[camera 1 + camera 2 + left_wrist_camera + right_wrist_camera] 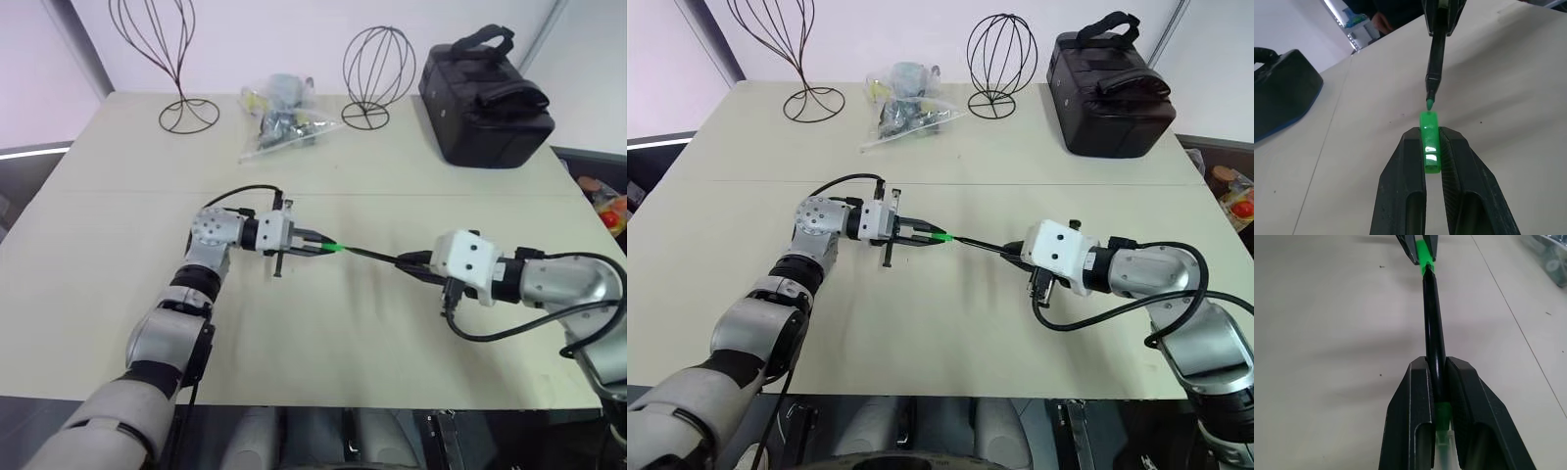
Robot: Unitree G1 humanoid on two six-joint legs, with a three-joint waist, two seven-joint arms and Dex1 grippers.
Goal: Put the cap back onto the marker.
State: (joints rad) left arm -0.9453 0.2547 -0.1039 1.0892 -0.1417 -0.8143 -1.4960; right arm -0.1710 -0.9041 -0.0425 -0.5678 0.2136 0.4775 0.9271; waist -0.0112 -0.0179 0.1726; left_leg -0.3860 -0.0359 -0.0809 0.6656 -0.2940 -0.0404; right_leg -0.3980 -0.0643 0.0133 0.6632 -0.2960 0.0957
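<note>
Above the pale table (pixel 392 333), the left gripper (pixel 1432 147) had its jaws clenched on the cap (pixel 1429 142), its open end facing the marker (pixel 1433 328); the right gripper (pixel 1439 382) had its jaws clamped on the marker's black barrel, aimed straight at the cap; the marker's pale green tip sat just short of the cap's mouth, not yet inside; behind lay a clear bag (pixel 279 117), two wire stands (pixel 377 73) and a black case (pixel 485 93).
</note>
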